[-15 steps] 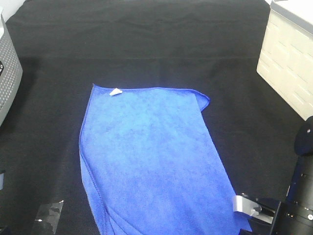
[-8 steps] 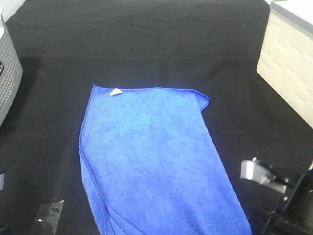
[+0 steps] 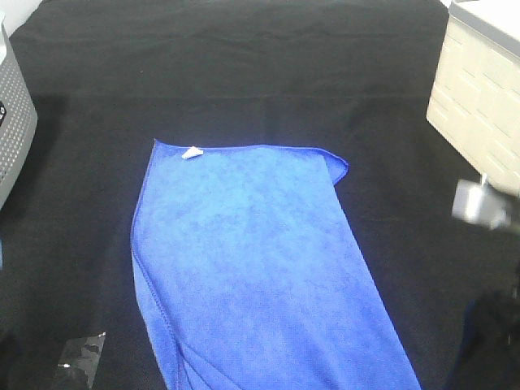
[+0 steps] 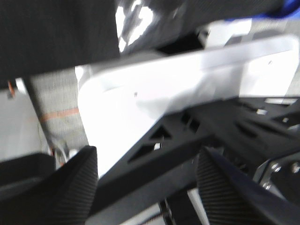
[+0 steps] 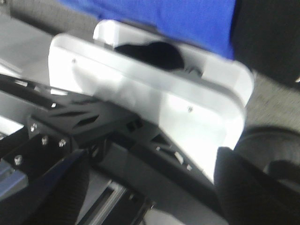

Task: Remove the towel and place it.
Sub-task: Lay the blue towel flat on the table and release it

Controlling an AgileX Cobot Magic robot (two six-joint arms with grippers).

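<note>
The royal-blue towel lies flat on the black cloth sheet. Its white tag is at the far left corner, and its far right corner is folded over. Part of my right arm shows blurred at the right edge, off the towel. In the right wrist view my right gripper is open and empty, with the towel's edge beyond a white plate. In the left wrist view my left gripper is open and empty over the robot's white and black frame. A sliver of the towel shows there.
A grey perforated basket stands at the left edge. A cream box stands at the right. A scrap of clear plastic lies on the black cloth near the towel's near left corner.
My right arm has moved from the towel's near right corner out to the right and farther back. The towel has not moved.
</note>
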